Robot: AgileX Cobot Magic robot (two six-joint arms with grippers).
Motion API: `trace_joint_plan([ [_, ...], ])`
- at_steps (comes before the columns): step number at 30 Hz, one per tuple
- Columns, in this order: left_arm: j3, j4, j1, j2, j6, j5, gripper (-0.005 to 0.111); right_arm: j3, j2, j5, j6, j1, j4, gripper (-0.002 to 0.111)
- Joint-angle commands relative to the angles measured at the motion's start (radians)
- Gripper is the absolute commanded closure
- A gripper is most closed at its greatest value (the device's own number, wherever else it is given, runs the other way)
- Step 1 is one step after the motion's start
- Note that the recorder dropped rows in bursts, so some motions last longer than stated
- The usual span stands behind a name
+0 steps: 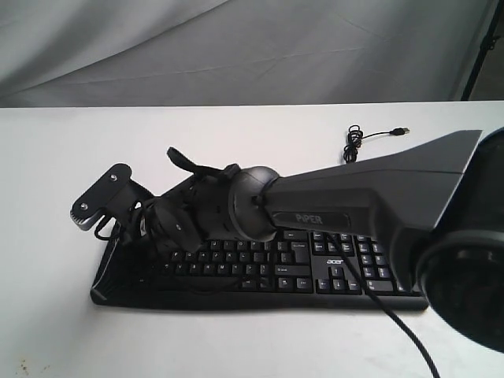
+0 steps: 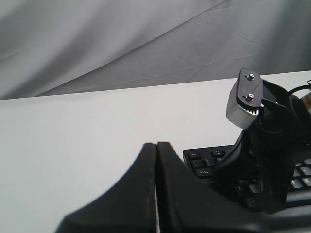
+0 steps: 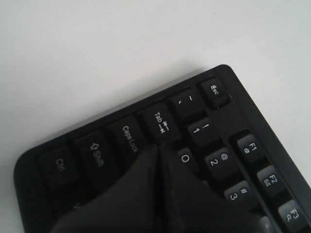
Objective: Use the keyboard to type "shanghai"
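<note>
Broadly, the white table (image 1: 236, 134) is left open behind the keyboard (image 1: 346, 268) and to its left, while only a narrower strip is seen along the near edge. The keyboard is laid flat toward the front, and its left end is covered by the right arm (image 1: 370, 189), which reaches across it. The right gripper (image 3: 158, 148) is shown with its fingers pressed together, the tip set at the edge of the Tab key (image 3: 162, 124), beside the Q key (image 3: 184, 158). Contact cannot be judged. The left gripper (image 2: 156, 145) is likewise closed tight and is seen over open table just off the keyboard's Esc corner. A thin cable (image 1: 358, 142) is coiled behind the keyboard.
</note>
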Motion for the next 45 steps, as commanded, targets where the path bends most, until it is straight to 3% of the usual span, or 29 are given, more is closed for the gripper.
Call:
trace_joint_plan([
  [1, 0.004, 0.001, -0.004, -0.003, -0.003, -0.003, 0.107, -0.006, -0.003, 0.001, 0.004, -0.008, 0.004, 0.108],
  [14, 0.004, 0.001, -0.004, -0.003, -0.003, -0.003, 0.107, 0.003, -0.051, 0.048, 0.004, -0.01, -0.025, 0.108],
  [31, 0.004, 0.001, -0.004, -0.003, -0.003, -0.003, 0.107, 0.459, -0.346, -0.007, 0.011, -0.14, 0.004, 0.108],
  [45, 0.004, 0.001, -0.004, -0.003, -0.003, -0.003, 0.107, 0.476, -0.318, -0.083, 0.011, -0.109, 0.045, 0.108],
])
